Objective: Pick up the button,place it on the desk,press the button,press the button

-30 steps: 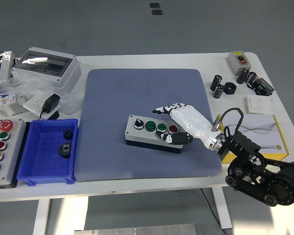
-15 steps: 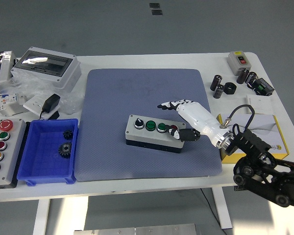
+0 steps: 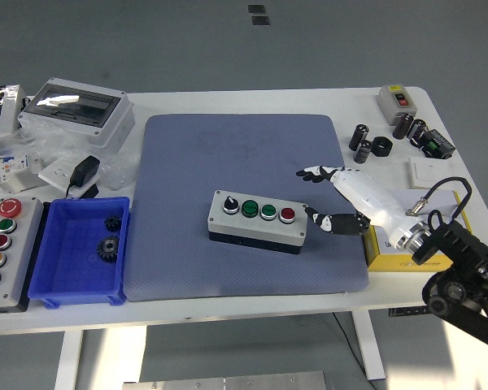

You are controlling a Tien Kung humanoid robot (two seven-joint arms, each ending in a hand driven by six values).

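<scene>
Four controls in a row on top of the button box (image 3: 257, 221): a black knob, two green buttons, one red button at the right end. Box flat on the blue-grey mat (image 3: 244, 154), slightly right of the mat's middle, long side roughly parallel to the near edge of the white worktop (image 3: 228, 101). Right hand (image 3: 335, 199) white with black fingertips, just beside the box's right end, clear of it, fingers spread and relaxed, holding nothing; thumb tip pointing at the box's right end, apart from it. Black right arm entering from the lower right corner, wrist over a yellow-and-white carton (image 3: 427, 231) at the mat's right edge. Left of the mat, a blue bin (image 3: 41, 268) with two dark gears (image 3: 108, 236) inside. Further left, a second grey button panel (image 3: 2, 252) with coloured buttons. Behind the bin, a grey enclosure (image 3: 77, 110) with a clear lid.
</scene>
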